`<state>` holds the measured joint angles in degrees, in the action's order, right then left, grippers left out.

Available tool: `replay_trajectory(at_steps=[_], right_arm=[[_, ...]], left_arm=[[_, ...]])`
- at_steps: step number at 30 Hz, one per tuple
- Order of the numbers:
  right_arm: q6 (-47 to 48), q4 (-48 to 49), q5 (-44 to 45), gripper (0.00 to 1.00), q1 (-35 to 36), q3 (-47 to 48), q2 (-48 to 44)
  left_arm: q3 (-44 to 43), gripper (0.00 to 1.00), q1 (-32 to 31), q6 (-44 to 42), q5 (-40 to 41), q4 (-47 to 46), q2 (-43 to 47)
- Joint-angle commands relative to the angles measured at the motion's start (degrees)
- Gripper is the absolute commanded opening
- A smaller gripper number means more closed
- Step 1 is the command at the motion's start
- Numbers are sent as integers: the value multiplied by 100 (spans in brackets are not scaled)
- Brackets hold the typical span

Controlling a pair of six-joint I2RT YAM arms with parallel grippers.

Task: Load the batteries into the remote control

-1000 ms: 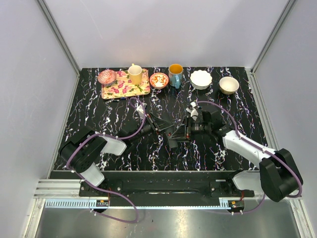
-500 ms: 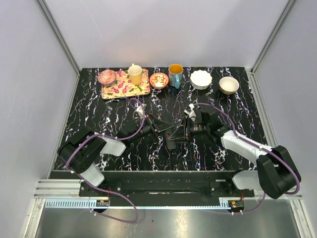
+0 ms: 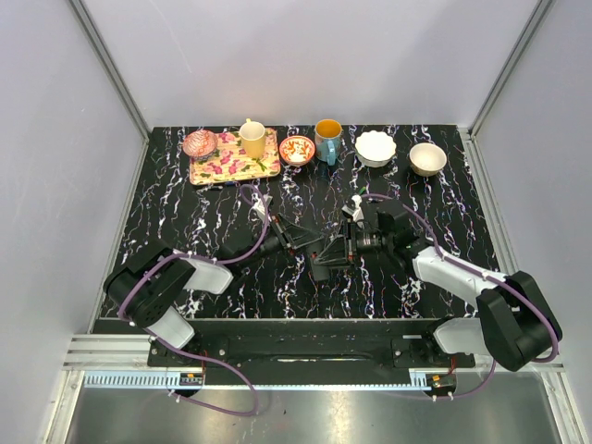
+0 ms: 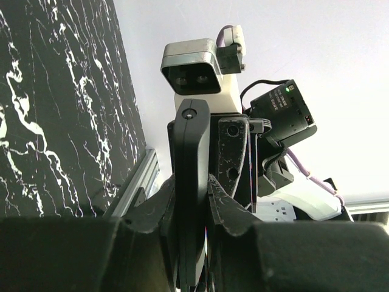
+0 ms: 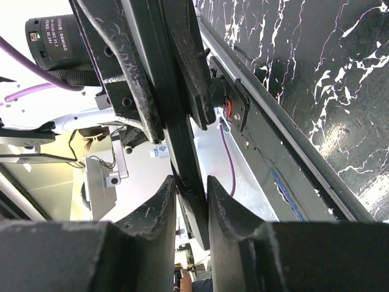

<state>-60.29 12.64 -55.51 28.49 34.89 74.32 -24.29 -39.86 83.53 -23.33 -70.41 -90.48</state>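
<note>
Clamps the remote control (image 4: 192,140) edge-on in the left gripper (image 4: 191,190), fingers pressed hard against both flat faces. Pinches the same bar in the right gripper (image 5: 190,190) too, at a narrow gap, fingertips touching its sides. Holds it between the two wrists, over the middle of the black marbled table (image 3: 185,222). Well apart, along the far edge: a flowered tray (image 3: 231,166) carrying a yellow cup (image 3: 252,139), a pink bowl (image 3: 199,143) at its left corner, then a red-patterned bowl (image 3: 297,150), a blue mug (image 3: 327,139), a white bowl (image 3: 376,148), a cream bowl (image 3: 427,158).
</note>
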Motion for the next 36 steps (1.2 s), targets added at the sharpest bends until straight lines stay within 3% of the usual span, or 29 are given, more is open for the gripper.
replay_trajectory(at_steps=[1, 5, 8, 11, 15, 22, 36], right_arm=[[-386, 774, 444, 0, -168, -193, -6], [-554, 1038, 365, 0, -160, -308, 38], [-475, 873, 383, 0, -160, -256, 56], [-203, 373, 461, 0, -160, -106, 38], [228, -305, 602, 17, -168, 105, -49], [702, -1062, 804, 30, -160, 386, -146], [923, -1651, 945, 44, -160, 641, -93]], left_arm=[[135, 19, -224, 181, -743, -1422, 66], [223, 22, -224, 348, -673, -1773, -58], [241, 0, -233, 340, -664, -1687, -49], [232, 0, -224, 313, -690, -1494, -14], [197, 0, -233, 173, -673, -984, 161], [118, 0, -224, 138, -655, -632, 197], [56, 0, -233, 146, -462, -192, 206]])
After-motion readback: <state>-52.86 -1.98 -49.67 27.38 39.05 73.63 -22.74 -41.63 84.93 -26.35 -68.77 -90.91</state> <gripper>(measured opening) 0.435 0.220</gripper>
